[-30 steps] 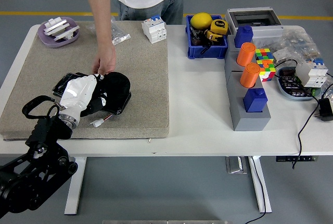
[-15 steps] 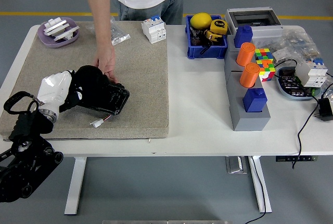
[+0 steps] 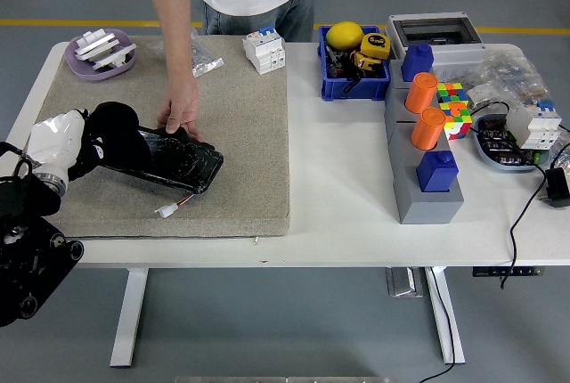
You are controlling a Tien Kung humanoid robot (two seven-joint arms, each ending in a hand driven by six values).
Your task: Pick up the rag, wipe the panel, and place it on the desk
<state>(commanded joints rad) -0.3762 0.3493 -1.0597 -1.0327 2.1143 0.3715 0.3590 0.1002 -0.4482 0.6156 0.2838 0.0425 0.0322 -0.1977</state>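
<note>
White table [image 3: 338, 205] stands on a grey floor with a yellow line running along the far side. A beige mat [image 3: 240, 134] covers the table's left half. On the mat near its middle lies a black panel [image 3: 178, 162], tilted, with a small white plug on thin wires just off its near edge.

The robot's left hand [image 3: 76, 144], white-backed with black fingers, comes in over the mat's left edge and is closed on a black rag [image 3: 118, 129], which rests on the panel's left end. The right hand is not visible.

A person in a white shirt stands at the far side; the person's hand [image 3: 181, 114] presses down on the panel's far edge, fingers touching it.

At the mat's far left corner sits a purple dish [image 3: 100, 55] holding white parts. A white breaker [image 3: 264, 49] stands at the mat's far right corner, beside a blue bin [image 3: 353, 69] with a yellow tape measure. Toward the right edge are a grey block [image 3: 419, 165] carrying orange cylinders and blue cubes, a puzzle cube [image 3: 452, 109], and tangled cables.
</note>
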